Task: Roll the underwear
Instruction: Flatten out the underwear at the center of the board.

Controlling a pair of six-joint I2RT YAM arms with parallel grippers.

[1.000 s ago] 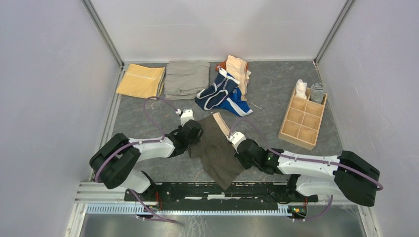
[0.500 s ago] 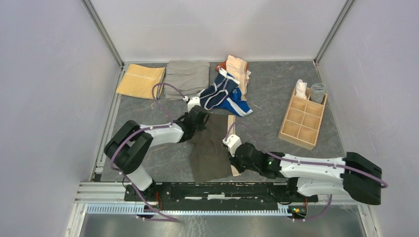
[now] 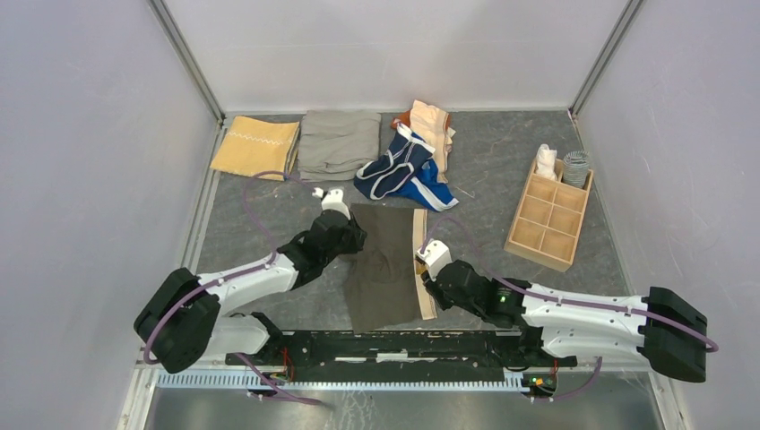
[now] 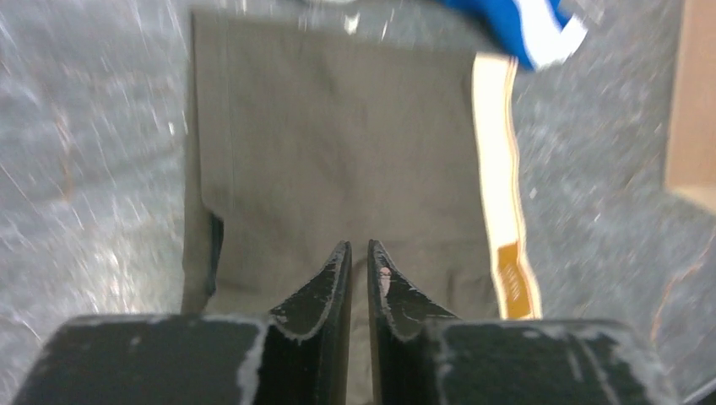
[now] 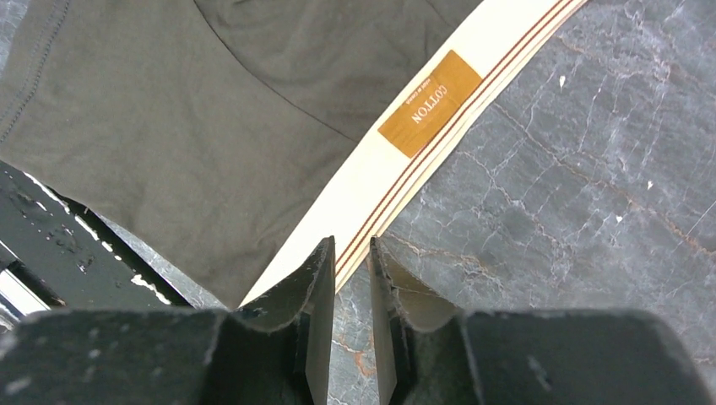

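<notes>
The dark grey-brown underwear [image 3: 381, 264] lies spread flat on the table's middle, its tan waistband [image 3: 419, 260] along the right side. My left gripper [image 3: 357, 238] hovers at the cloth's left edge. In the left wrist view that gripper [image 4: 359, 246] stands nearly shut over the fabric [image 4: 338, 143], holding nothing. My right gripper [image 3: 423, 271] sits by the waistband. In the right wrist view it [image 5: 349, 242] is slightly open, bare table showing through the gap, with the waistband's COTTON label [image 5: 429, 103] just ahead.
A heap of navy, bright blue and peach underwear [image 3: 408, 166] lies behind. A mustard-yellow cloth [image 3: 255, 146] and a grey-khaki cloth [image 3: 339, 141] sit folded at the back left. A wooden divider box [image 3: 548, 215] stands on the right. The black rail [image 3: 385, 345] runs along the near edge.
The underwear hung skewed between both shut grippers; now it lies flat and squared. Both grippers have let go, the right one now slightly open.
</notes>
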